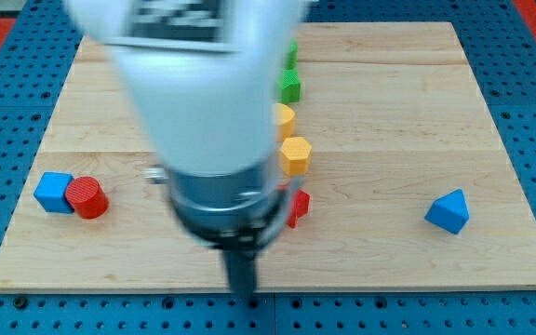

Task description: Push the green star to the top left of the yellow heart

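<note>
My arm fills the middle of the view and hides much of the board. My tip (242, 290) is at the view's bottom edge, below all the blocks. A green block (289, 87) shows at the arm's right edge, its shape partly hidden; another bit of green (292, 51) shows above it. A yellow block (285, 119), partly hidden, sits below the green one. A yellow hexagon (296, 154) lies below that. I cannot tell which green piece is the star or whether the hidden yellow block is the heart.
A red block (298, 207) peeks out at the arm's right. A blue cube (54, 192) and a red cylinder (88, 197) touch at the view's left. A blue triangular block (448, 211) lies at the right. The wooden board (417, 112) sits on blue pegboard.
</note>
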Controlling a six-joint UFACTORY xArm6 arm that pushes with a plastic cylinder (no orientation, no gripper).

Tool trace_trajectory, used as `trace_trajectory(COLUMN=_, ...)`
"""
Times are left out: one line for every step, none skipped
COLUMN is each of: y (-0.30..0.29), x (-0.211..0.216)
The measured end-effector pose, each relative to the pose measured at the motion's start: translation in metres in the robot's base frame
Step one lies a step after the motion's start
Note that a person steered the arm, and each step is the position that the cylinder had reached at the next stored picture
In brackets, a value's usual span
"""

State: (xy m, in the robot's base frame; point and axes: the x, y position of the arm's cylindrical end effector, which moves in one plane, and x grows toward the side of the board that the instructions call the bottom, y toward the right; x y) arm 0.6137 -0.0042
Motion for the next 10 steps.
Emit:
trace_trajectory(y=0.069, x=-0.020)
trace_trajectory(y=0.111, x=-0.084)
trace_trajectory(y=0.118, x=-0.166)
trace_trajectory(y=0.113, x=-0.243)
trace_trajectory(y=0.099, x=-0.270)
trace_trajectory(y=0.099, x=-0.281)
trace_trajectory(y=0.099, x=-0.295)
trace_trajectory(y=0.043, x=-0.298)
trace_trajectory(y=-0.002, x=-0.298)
trace_trajectory(y=-0.007, x=-0.298)
